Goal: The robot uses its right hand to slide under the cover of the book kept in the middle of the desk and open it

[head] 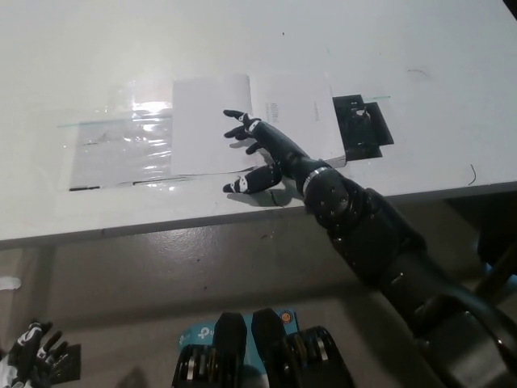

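The white book (pixel 242 121) lies open and flat in the middle of the white desk (pixel 388 40), its cover turned over to the left onto a shiny plastic sheet (pixel 121 145). My black right hand (pixel 257 149) rests on the open pages near the book's front edge, fingers spread and holding nothing. Down at the picture's lower left corner, below the desk, part of my left hand (pixel 32 360) shows; I cannot make out its state.
A black rectangular mark (pixel 361 125) sits on the desk just right of the book. The desk's front edge (pixel 161 225) runs across the picture below the book. Grey floor lies below it.
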